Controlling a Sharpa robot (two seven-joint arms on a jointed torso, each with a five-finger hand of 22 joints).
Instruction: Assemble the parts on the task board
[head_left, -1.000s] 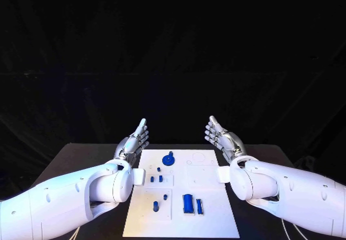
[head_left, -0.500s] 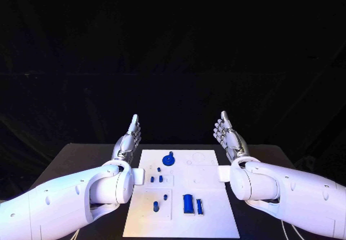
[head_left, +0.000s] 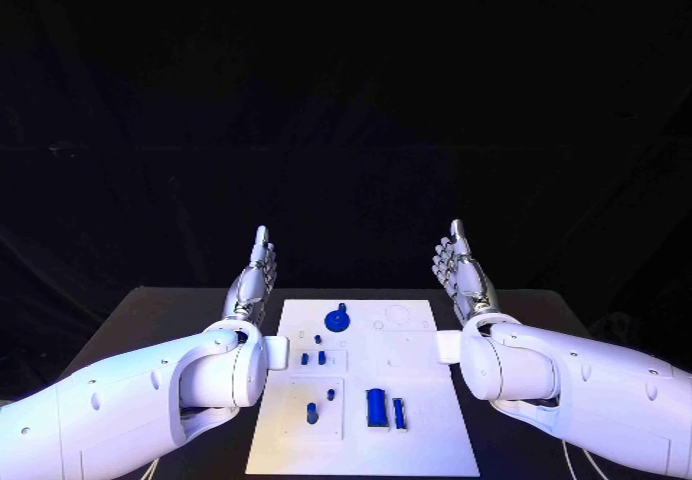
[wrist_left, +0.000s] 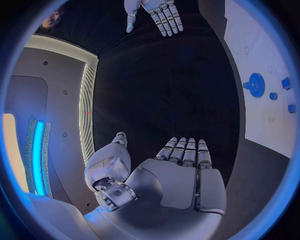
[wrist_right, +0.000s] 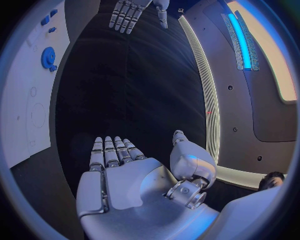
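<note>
Flanking task board (head_left: 411, 440) at lower centre: left robot hand (head_left: 251, 281), right robot hand (head_left: 463, 274), raised, fingers straight, holding nothing. Blue parts (head_left: 378, 406) lying on board; stage undeterminable.

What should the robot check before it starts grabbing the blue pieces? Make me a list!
1. Left hand holds nothing: ok, fingers straight and close together in the left wrist view.
2. Right hand holds nothing: ok, its palm is bare in the right wrist view.
3. Board lies flat between the arms: ok.
4. Hands are off the board: ok, both are raised beside its far end.
5. Blue pieces in sight: ok, the gear sits at the far end and the long block nearer the robot.
6. Which pieces are already seated in their slots: cannot tell, too small.
</note>
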